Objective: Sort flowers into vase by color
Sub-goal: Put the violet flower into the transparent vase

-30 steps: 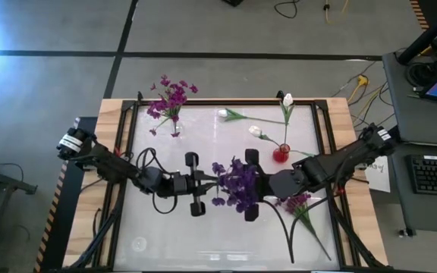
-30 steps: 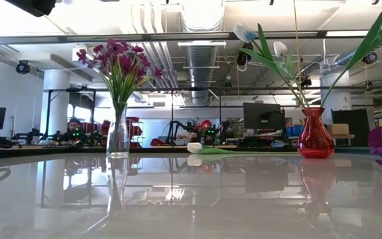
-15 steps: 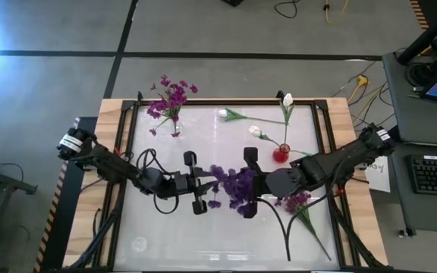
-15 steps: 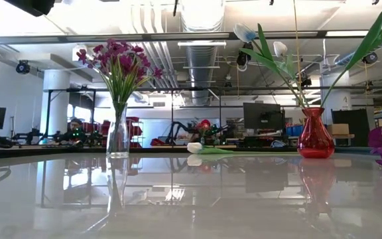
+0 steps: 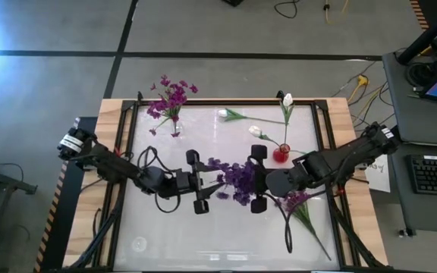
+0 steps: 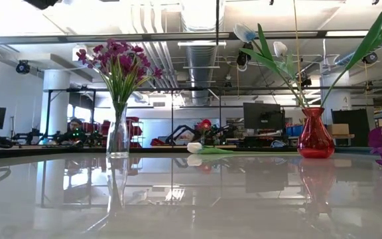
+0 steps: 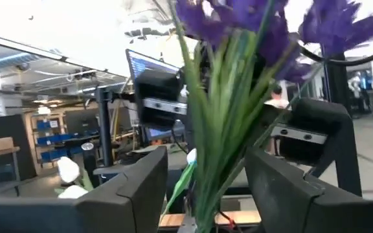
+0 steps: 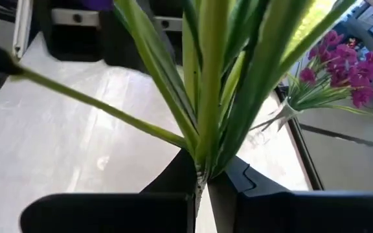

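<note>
Handed over since a second ago: left gripper (image 5: 200,186) now spread and released, right gripper (image 5: 258,179) clenched on purple bunch (image 5: 237,175) mid-table. Done: purple stems in clear vase (image 5: 174,127), white tulips in red vase (image 5: 281,154). Left: held bunch, another purple bunch (image 5: 296,203), loose tulip (image 5: 224,114).

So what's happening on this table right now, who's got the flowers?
A bushy purple flower cluster sits mid-table between the two arms. The right tool is shut on its green stems, while the left tool stands open around them. A clear glass vase already holds purple blossoms, a red vase holds white tulip buds, and another purple stem lies on the table.
</note>
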Motion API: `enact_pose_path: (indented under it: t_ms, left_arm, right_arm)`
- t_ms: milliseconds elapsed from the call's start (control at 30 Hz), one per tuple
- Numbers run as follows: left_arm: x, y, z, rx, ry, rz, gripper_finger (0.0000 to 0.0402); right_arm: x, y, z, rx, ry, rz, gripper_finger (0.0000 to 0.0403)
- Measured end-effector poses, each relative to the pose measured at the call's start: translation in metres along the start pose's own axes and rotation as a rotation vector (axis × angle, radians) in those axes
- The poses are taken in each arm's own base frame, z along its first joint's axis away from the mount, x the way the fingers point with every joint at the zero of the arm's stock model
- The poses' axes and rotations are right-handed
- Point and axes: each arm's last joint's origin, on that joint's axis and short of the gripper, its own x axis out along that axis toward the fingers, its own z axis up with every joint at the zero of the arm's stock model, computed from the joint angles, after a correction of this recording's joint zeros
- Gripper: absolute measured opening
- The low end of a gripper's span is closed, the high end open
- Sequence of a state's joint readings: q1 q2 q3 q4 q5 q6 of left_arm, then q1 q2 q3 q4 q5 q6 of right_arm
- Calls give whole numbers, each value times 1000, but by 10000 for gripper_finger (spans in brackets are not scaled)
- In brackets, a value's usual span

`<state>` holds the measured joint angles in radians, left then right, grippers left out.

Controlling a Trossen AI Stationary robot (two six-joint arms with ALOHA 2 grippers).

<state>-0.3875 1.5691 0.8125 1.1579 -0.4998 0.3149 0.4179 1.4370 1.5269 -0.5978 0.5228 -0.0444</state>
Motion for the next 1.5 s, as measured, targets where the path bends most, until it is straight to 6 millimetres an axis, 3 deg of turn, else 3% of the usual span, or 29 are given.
enact_pose_path:
  t_ms: [233,433,600,900,1167,1500]
  left_arm:
    - [26,-12,2,45,67,0,192]
    - [35,-15,5,98,67,43,191]
    - [36,-15,4,105,70,42,152]
    - [36,-15,4,119,70,43,11]
    - [34,-8,13,124,85,151,6]
    - [21,16,54,181,138,276,0]
  right_arm:
    - [2,-1,0,2,2,-5,13]
    - [2,-1,0,1,3,-5,13]
    - [2,-1,0,-5,4,-4,18]
    - [2,-1,0,4,4,-6,129]
    - [-9,-7,1,42,-9,-7,195]
    - [-31,-20,-1,114,-2,-9,221]
